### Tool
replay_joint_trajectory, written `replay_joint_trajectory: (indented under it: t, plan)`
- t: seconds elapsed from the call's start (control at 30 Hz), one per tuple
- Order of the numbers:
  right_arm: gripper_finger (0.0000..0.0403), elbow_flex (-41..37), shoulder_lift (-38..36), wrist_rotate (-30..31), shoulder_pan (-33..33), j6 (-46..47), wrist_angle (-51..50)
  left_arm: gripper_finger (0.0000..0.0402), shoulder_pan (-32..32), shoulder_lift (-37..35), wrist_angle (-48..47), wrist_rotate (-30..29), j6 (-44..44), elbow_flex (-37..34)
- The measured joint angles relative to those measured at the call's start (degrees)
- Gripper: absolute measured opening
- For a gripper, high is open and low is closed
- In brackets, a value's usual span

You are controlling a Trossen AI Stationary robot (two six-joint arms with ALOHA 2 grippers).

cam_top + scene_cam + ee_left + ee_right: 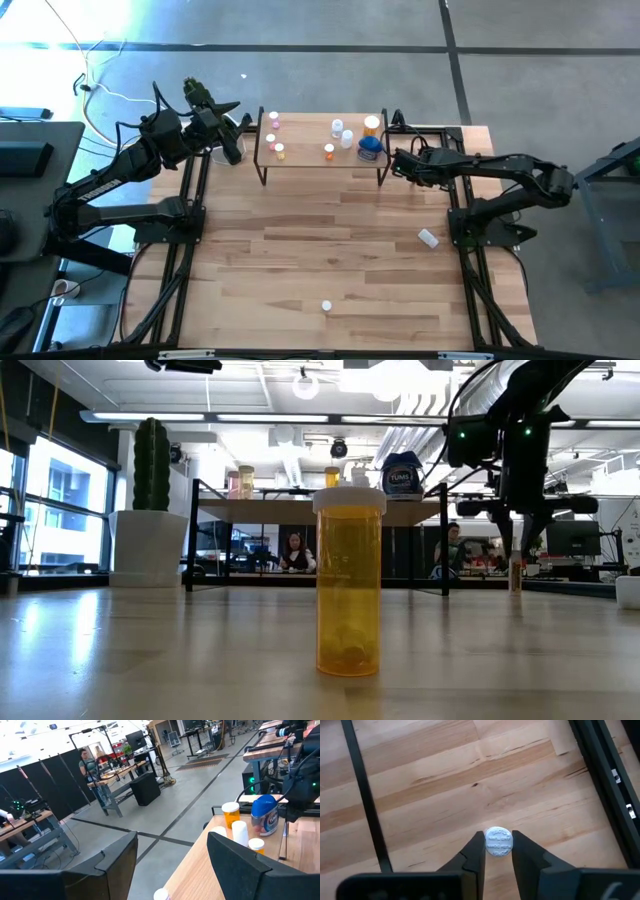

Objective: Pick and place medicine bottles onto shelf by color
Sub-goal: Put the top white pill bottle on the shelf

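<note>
The shelf [322, 160] stands at the table's far side with small pink, orange and white bottles and the squat blue bottle [369, 148] on its board. An orange bottle [348, 585] stands upright on the near table, and a white one [428, 237] lies on its side at the right. My right gripper [498, 839] points down just right of the shelf, shut on a small white-capped bottle [516, 568]. My left gripper [172, 840] hovers open by the shelf's left end, touching nothing. My right gripper pinches the small bottle's round white cap [498, 846] between its two fingers, coming from above and pointing down. The bottle stays upright below the fingers. Whether its foot stands on the table or is lifted clear, I cannot tell.
A cactus in a white pot [147, 545] stands left of the shelf, close to my left gripper. Black frame rails [470, 270] run along both table sides. Bare wood [320, 240] lies between the shelf and the near orange bottle. People sit in the room beyond.
</note>
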Motion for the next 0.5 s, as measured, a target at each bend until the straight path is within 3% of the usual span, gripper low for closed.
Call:
replay_joint_trajectory:
  t: [0.5]
  plan:
    - [0.0059, 0.0, -8.15, -1.12, 6.42, 7.75, -4.57, 0.0227, 0.02, -0.01, -0.04, 0.2, 0.0, 0.0]
